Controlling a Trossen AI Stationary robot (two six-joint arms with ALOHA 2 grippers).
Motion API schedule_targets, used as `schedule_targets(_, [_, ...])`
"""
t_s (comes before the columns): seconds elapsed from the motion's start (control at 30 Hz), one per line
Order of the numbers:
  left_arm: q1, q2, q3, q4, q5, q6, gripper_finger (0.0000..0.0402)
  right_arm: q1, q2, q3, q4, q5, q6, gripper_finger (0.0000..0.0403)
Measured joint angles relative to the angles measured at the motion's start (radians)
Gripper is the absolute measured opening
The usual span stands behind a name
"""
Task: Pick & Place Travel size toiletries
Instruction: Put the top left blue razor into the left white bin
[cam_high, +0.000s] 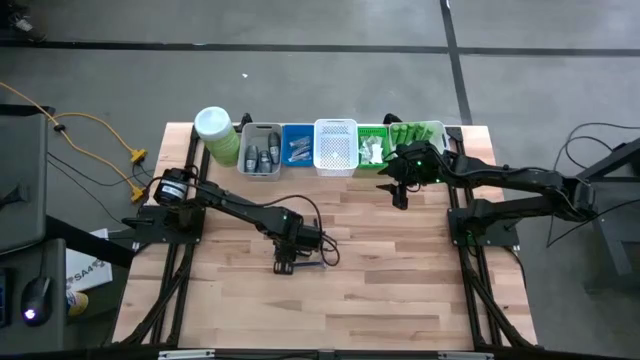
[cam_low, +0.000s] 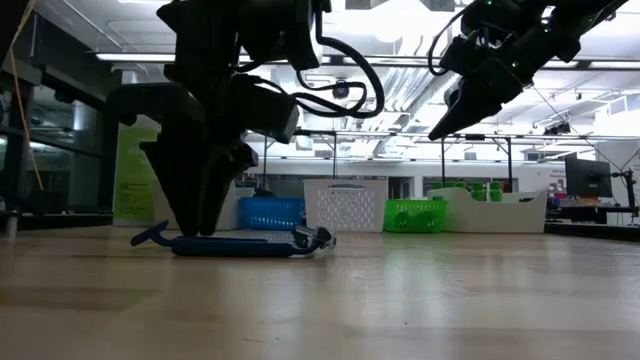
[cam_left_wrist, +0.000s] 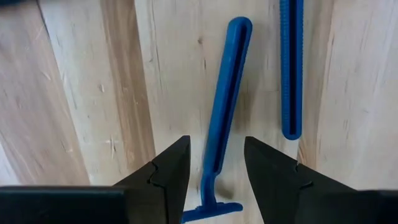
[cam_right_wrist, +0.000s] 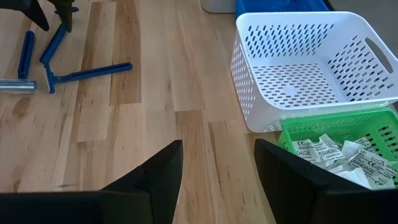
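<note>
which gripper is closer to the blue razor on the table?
Left. The left gripper is down at the table, its open fingers straddling the blue razor. The right gripper hangs open above the table, by the green bin.

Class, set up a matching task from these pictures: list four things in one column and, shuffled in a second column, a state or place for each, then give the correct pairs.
Column one:
1. White perforated plastic basket
2. Green perforated plastic basket
3. Blue plastic razor
4. Right end effector

Column two:
A. Lying flat on the wooden table, between the left end effector's open fingers
B. Holds white paper sachets
C. Nothing visible inside
D. Raised above the table in front of the row of bins, fingers open, holding nothing

Pairs: 1-C, 2-B, 3-A, 4-D
</note>
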Motion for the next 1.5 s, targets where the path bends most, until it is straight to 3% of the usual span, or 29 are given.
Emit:
schedule_targets(0.3, [-0.027,0.021,-0.001,0.021,-0.015,0.041,0.015,0.0,0.0,0.0,0.0,0.0,0.0,0.0193])
schedule_targets(0.5, [-0.051,0.049,0.003,0.017,-0.095,0.042,0.0147,0.0,0.0,0.0,0.0,0.0,0.0,0.0193])
schedule_targets(1.03, [-0.046,0.138,0.003,0.005,-0.056,0.068,0.0026,0.0,0.0,0.0,-0.007,-0.003,0.008,0.0193])
schedule_targets(1.23, [-0.047,0.076,0.001,0.018,-0.099,0.066,0.0021,0.0,0.0,0.0,-0.008,-0.003,0.008,0.0193])
schedule_targets(1.5, [-0.035,-0.016,-0.003,0.058,-0.247,0.117,0.0022,0.0,0.0,0.0,-0.008,-0.003,0.008,0.0193])
